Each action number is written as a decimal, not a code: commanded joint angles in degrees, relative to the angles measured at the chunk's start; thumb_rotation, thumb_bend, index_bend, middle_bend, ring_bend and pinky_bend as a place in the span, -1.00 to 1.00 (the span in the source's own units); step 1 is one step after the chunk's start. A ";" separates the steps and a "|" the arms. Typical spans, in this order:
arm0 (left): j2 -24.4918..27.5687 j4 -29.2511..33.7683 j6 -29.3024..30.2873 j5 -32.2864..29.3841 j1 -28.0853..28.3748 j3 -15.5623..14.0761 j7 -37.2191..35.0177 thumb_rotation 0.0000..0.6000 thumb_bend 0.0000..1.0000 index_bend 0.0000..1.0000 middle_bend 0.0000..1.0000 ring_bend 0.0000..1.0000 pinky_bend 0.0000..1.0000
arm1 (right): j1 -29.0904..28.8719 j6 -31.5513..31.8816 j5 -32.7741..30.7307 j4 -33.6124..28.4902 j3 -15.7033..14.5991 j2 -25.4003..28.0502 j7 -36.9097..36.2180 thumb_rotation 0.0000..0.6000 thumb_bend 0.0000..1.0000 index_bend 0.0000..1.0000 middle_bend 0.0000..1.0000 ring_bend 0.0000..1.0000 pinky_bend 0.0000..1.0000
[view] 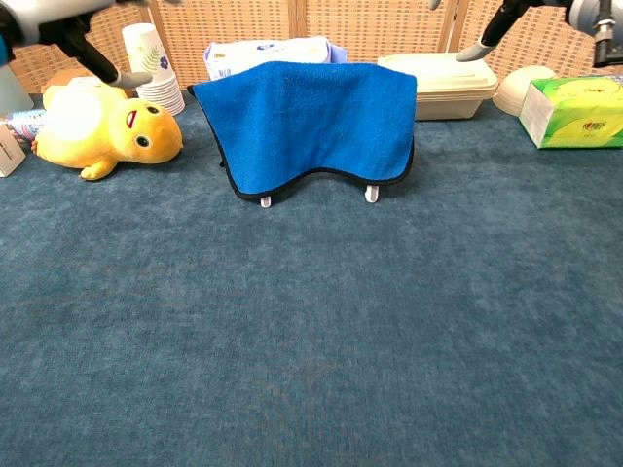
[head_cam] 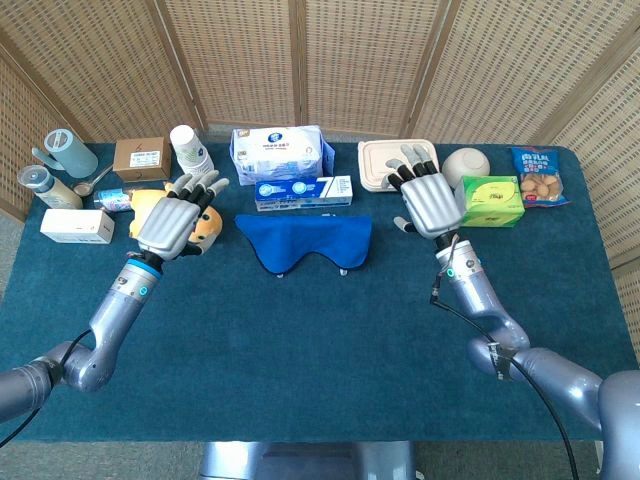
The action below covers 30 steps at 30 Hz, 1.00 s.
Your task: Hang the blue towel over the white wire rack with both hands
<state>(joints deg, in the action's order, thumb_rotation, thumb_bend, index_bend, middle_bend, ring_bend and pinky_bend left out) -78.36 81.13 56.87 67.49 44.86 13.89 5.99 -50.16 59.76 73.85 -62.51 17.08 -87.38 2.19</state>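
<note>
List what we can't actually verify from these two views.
- White wire rack: the blue towel covers all but its feet in the chest view; its shape can't be judged.
- Towel's far side: hidden in the chest view, foreshortened in the head view.
- Left hand and right hand: cut by the chest view's top edge.
- Package print: too small.

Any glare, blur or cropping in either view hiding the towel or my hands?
Head view: even light, sharp; blue towel, left hand and right hand all clear. Chest view: towel sharp, soft shadow beneath, but both hands are mostly cropped at the top edge.
</note>
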 commanded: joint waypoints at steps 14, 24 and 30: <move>8.85 15.61 15.91 6.01 -13.79 -2.24 -10.56 1.00 -0.08 -0.98 -1.00 -1.00 -1.00 | 9.52 11.81 0.71 -14.64 -0.23 7.26 -1.15 1.00 -0.72 -0.28 -0.55 -0.87 -1.00; 16.62 26.64 25.78 11.73 -25.47 -9.01 -11.76 1.00 -0.08 -0.85 -1.00 -1.00 -1.00 | 19.88 20.72 2.50 -28.65 -4.57 13.73 1.84 1.00 -0.60 -0.22 -0.49 -0.72 -0.92; 17.86 27.61 30.56 15.20 -31.24 -13.01 -10.49 1.00 -0.08 -0.72 -0.93 -1.00 -1.00 | 24.92 24.69 3.80 -34.01 -7.16 16.38 4.05 1.00 -0.59 -0.21 -0.48 -0.71 -0.91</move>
<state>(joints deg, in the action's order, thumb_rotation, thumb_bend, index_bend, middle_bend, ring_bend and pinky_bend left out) -61.20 108.21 86.36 81.60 15.06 2.18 -5.18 -26.74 83.28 77.05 -94.99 10.97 -72.11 5.32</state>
